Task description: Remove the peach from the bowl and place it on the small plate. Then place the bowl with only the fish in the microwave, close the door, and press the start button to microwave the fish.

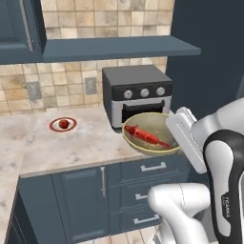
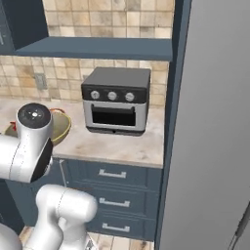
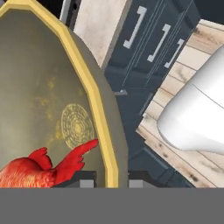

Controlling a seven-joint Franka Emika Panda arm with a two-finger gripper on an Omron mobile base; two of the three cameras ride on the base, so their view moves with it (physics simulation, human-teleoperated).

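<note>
Currently claw [image 3: 111,177] is clenched on the tilted bowl's [image 1: 148,131] rim; fish [image 1: 147,137] may slide out if tilt grows.

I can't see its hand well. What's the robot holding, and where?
The shallow olive-tan bowl with the red fish, pinched at its yellow rim.
</note>
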